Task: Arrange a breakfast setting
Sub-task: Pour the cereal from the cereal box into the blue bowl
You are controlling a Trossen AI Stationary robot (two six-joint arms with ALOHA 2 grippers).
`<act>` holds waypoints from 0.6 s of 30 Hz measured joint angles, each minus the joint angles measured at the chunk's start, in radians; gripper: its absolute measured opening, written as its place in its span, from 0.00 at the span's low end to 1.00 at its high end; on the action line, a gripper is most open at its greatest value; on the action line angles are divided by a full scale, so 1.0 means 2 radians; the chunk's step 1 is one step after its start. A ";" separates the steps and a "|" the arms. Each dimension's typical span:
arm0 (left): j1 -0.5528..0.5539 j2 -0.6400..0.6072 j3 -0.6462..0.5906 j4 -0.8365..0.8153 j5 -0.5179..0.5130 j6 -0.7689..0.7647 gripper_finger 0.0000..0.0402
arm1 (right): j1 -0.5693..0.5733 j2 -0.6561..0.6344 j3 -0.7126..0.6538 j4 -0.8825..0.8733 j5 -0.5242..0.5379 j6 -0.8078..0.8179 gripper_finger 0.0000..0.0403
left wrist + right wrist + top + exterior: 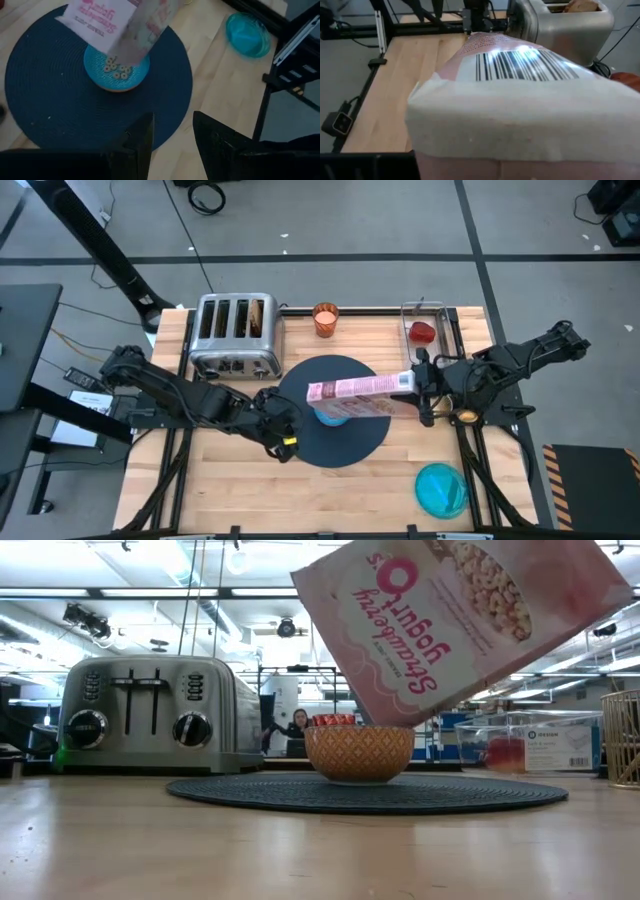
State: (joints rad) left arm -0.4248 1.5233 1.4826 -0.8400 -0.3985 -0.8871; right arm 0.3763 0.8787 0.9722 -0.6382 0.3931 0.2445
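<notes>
A pink cereal box (pixel 358 389) hangs tipped over the small blue bowl (pixel 117 70), which holds a few cereal rings and stands on the dark-blue round mat (pixel 345 442). In the low view the box (pixel 470 620) slants with its mouth just above the bowl (pixel 358 752). My right gripper (pixel 418 380) is shut on the box's right end. My left gripper (pixel 172 135) is open and empty at the mat's near left edge (pixel 285 442). The orange cup (pixel 325 318), the teal plate (pixel 440 488), the toast (pixel 258 315) in the toaster and the red fruit (pixel 422 332) stand apart. No spoon shows. My right gripper holds the cereal box by its closed barcode end (pixel 402 383), coming roughly level from the table's right side. The box itself fills the right wrist view (pixel 520 75) and hides the fingers. The box is lifted clear, tilted with its open end down over the bowl.
A silver toaster (pixel 235 335) stands at the far left. The red fruit lies in a clear container (pixel 425 320) at the far right. The teal plate lies near the table's near right corner. Bare wood lies along the near edge.
</notes>
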 joint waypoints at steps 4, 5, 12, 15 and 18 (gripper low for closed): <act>0.000 -0.001 0.000 0.004 0.000 0.000 0.36 | 0.000 -0.001 0.006 -0.002 0.002 0.003 0.40; 0.000 -0.001 0.000 0.004 0.000 -0.002 0.36 | 0.000 -0.001 0.005 -0.011 0.005 0.005 0.40; 0.001 -0.001 0.000 0.005 0.000 -0.010 0.36 | 0.000 0.000 0.005 -0.006 0.001 0.008 0.40; 0.001 -0.001 0.000 0.005 0.000 -0.012 0.36 | 0.000 -0.001 0.005 -0.005 0.005 0.008 0.40; 0.001 -0.001 0.000 0.005 0.000 -0.013 0.36 | 0.001 -0.001 0.004 -0.007 0.016 0.004 0.40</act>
State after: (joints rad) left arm -0.4229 1.5223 1.4826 -0.8303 -0.3985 -0.9134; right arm 0.3784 0.8771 0.9810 -0.6525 0.4245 0.2531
